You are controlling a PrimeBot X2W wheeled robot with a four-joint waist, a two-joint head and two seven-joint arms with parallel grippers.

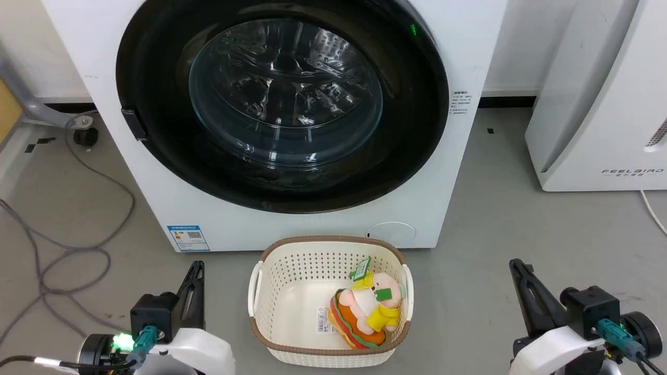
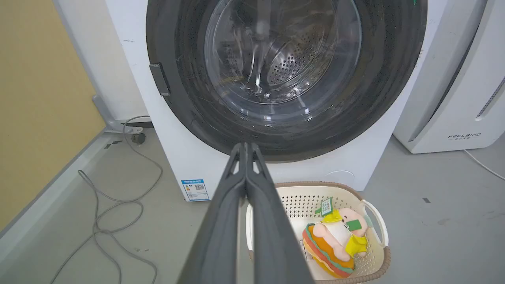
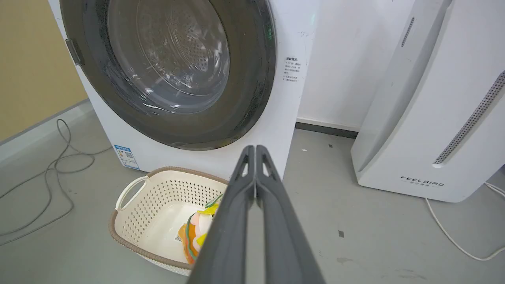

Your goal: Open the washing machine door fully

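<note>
Risk: the left tool (image 1: 197,268) and right tool (image 1: 516,265), both pressed together and low, may slip off the small tab (image 1: 133,124), or an arm may knock the basket (image 1: 333,240); the washing machine door (image 1: 281,104) sits flush in the washing machine (image 1: 156,198), facing the robot; being round, it has no long axis; the tab marks its left edge.

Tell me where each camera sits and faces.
Head view: from the head, down onto the glossy black round washing machine door; left end effector, right end effector in bottom corners.
Left wrist view: left arm, facing the door along shut fingers.
Right wrist view: right arm, facing it obliquely, fingers shut.
All share the cream perforated plastic basket.
</note>
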